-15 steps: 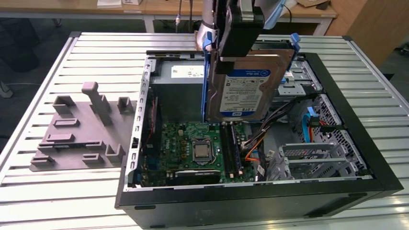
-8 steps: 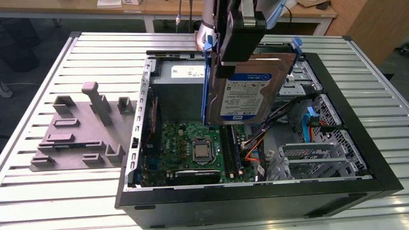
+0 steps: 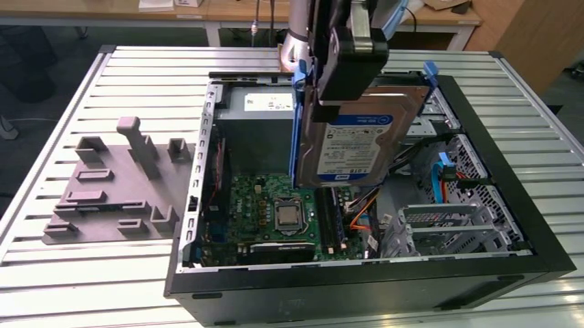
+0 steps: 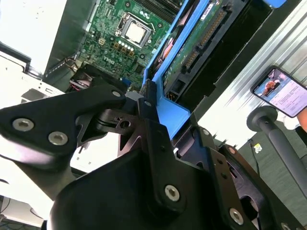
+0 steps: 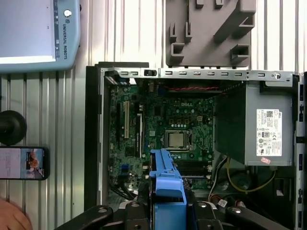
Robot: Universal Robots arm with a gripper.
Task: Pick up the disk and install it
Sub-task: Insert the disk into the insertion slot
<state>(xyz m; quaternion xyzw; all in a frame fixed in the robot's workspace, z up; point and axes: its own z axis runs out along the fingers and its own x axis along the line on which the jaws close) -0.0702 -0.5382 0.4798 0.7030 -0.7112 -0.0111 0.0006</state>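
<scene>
The disk (image 3: 354,147) hangs upright above the open computer case (image 3: 365,273), its blue-and-white label facing the exterior view. A blue carrier frame (image 3: 299,123) runs along its edge. My gripper (image 3: 342,72) is shut on the disk's upper end, well clear of the case floor. In the second wrist view, black fingers (image 4: 153,139) clamp the blue carrier (image 4: 172,108), and the disk's green circuit side (image 4: 194,50) faces sideways. In the first wrist view, the blue carrier (image 5: 167,184) sits over the motherboard (image 5: 168,120).
Inside the case are a grey power supply box (image 5: 268,129), a silver cage with a blue latch (image 3: 429,70) and a second metal cage (image 3: 452,225). A grey fixture (image 3: 119,184) lies on the slatted table. A phone (image 5: 23,163), a pendant (image 5: 33,33) and a hand (image 5: 12,218) are beside the case.
</scene>
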